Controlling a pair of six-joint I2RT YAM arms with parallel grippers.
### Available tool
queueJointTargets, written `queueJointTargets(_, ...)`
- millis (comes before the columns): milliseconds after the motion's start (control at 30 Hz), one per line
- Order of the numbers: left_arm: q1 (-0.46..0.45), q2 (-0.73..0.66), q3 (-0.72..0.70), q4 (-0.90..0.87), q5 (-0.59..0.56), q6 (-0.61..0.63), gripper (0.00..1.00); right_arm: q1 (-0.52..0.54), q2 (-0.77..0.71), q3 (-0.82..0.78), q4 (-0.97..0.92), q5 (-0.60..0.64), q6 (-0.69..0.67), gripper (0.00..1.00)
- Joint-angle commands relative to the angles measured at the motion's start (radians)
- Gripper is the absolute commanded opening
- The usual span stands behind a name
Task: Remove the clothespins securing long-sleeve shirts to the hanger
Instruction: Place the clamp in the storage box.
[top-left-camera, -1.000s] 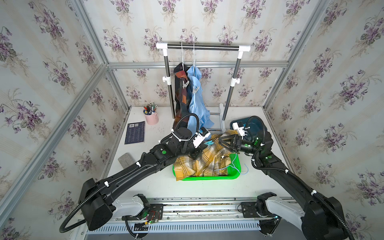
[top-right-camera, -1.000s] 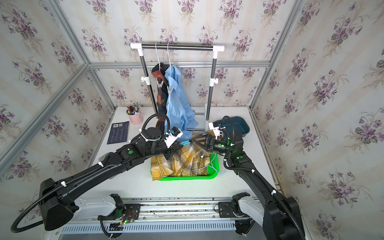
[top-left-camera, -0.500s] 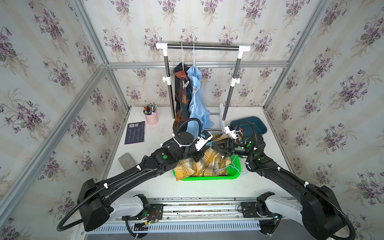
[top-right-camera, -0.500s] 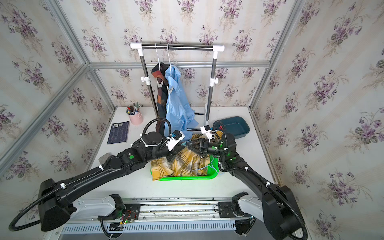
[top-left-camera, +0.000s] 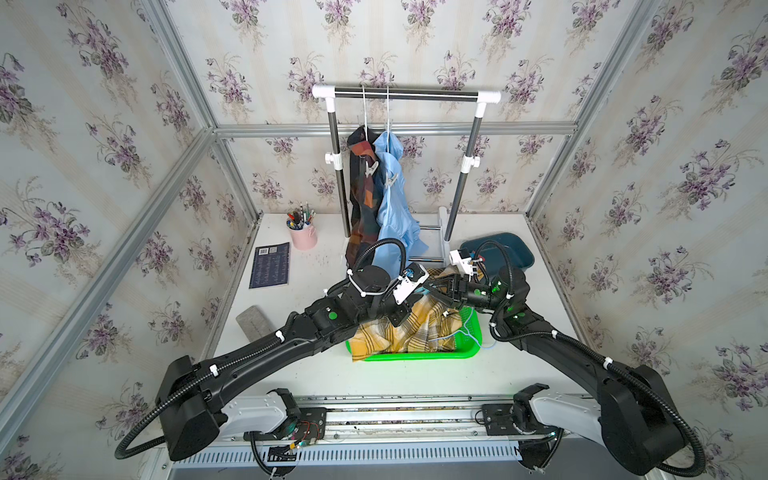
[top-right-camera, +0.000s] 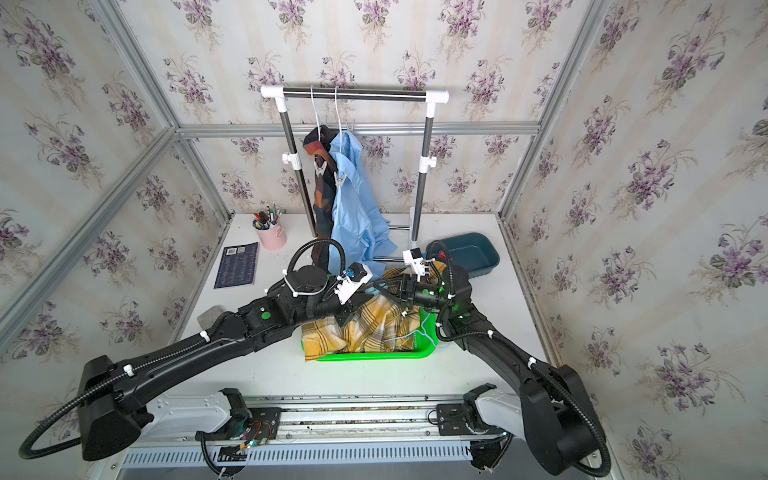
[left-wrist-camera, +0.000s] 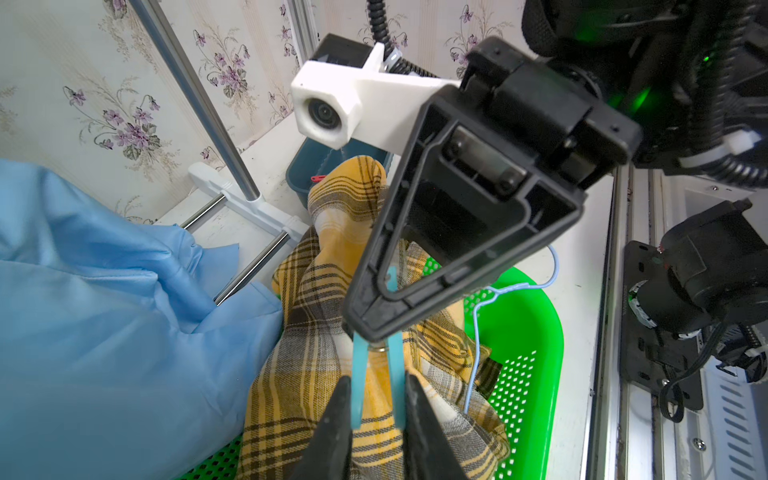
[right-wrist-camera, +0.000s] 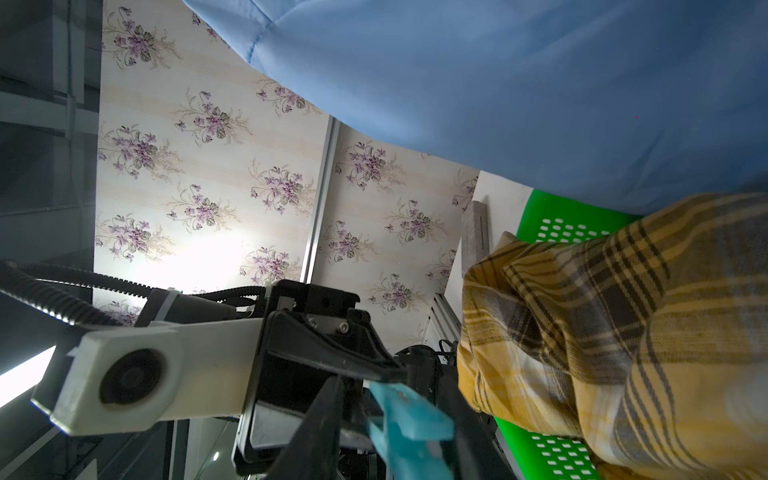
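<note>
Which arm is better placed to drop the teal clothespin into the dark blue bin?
Right. The right gripper is around the clothespin, and the bin lies beside the right arm, farther from the left.

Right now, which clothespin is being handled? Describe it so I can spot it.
Start at the green basket mid-table, heaped with the yellow plaid shirt. Above that shirt, the left claw pinches a teal clothespin. It is the only teal one; the pins on the shirts hanging from the rack are whitish.
</note>
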Motion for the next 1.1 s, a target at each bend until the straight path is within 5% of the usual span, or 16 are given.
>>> queueJointTargets(0,-0.001,0.007,-0.001,0.014,0.010,-0.012,0.22,0.005,-0.001,-0.001,0.057,0.000,0.012,0.33)
queueJointTargets(267,0.000,0.014,-0.003,0.014,0.005,-0.014,0.24,0.008,-0.002,-0.006,0.048,0.007,-0.001,0.19)
queueJointTargets(533,0.000,0.009,-0.006,0.014,-0.016,-0.014,0.38,0.008,-0.007,-0.001,-0.026,0.028,-0.056,0.08)
queueJointTargets(833,0.001,-0.059,-0.030,0.006,-0.150,0.001,0.99,-0.017,0.004,0.017,-0.105,0.086,-0.113,0.06)
queueJointTargets(1067,0.002,-0.165,-0.050,-0.072,-0.256,0.005,0.99,-0.312,0.066,0.048,-0.163,0.160,-0.145,0.05)
